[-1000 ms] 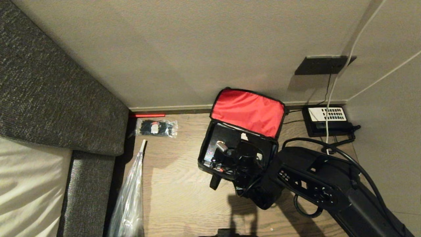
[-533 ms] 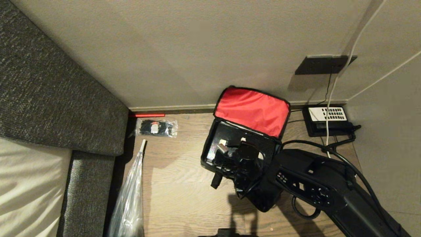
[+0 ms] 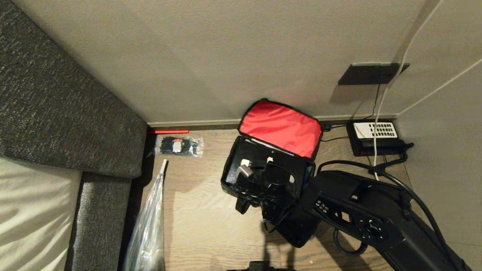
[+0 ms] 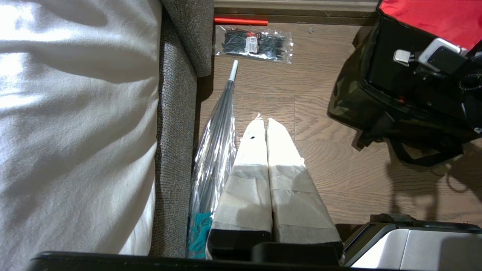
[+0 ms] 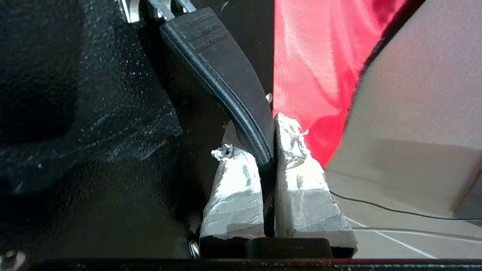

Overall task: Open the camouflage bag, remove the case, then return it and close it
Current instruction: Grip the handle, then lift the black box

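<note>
The camouflage bag [image 3: 230, 177] sits open on the wood floor near the wall, its red-lined lid [image 3: 280, 128] tipped back. A black case [image 5: 222, 75] stands inside its black interior.

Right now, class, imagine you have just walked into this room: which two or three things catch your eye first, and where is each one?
The bright red lid lining of the open camouflage bag stands out, propped against the wall on the wooden floor. The right gripper reaches into the bag's black inside, its taped fingers shut on the black case's handle. A black desk phone sits in the corner to the bag's right.
</note>
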Available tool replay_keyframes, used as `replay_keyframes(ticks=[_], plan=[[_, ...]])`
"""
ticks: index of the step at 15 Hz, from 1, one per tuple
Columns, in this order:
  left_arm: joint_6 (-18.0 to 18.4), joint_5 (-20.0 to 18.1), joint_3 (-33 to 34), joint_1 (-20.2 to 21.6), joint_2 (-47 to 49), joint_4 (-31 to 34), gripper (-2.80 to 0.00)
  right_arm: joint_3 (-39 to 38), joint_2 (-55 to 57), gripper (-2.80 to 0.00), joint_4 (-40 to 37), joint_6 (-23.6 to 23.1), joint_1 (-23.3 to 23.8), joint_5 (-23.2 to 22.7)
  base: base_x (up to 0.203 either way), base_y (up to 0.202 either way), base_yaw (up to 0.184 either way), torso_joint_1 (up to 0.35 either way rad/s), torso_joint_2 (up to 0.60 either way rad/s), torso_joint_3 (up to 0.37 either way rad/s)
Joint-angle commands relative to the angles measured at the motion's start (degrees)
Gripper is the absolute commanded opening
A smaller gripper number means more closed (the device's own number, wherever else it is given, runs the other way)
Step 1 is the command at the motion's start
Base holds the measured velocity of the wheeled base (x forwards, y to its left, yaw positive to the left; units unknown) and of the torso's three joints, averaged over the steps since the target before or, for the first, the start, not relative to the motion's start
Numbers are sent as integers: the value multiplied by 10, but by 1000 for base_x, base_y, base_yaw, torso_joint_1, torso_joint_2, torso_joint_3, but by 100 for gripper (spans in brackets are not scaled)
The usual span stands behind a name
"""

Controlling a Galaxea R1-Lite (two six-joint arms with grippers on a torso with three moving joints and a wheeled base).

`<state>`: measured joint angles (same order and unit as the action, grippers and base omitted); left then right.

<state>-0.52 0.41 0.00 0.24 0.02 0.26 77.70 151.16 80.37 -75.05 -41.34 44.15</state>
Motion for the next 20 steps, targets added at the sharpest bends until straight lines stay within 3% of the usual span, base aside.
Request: replay_keyframes(ticks=[1,8,20], plan=[[0,0,2,0,-1,0,-280,-19,-37,-280,6,-5,-3,7,0,0,0,0,0,0],[-1,0,2,1,-1,0,-280,-64,-127,-280,6,-5,-30,44,0,0,0,0,0,0],[0,0,2,0,-1,0,-280,-89,-220,-280,-57,-18,-38,45,0,0,0,0,0,0]])
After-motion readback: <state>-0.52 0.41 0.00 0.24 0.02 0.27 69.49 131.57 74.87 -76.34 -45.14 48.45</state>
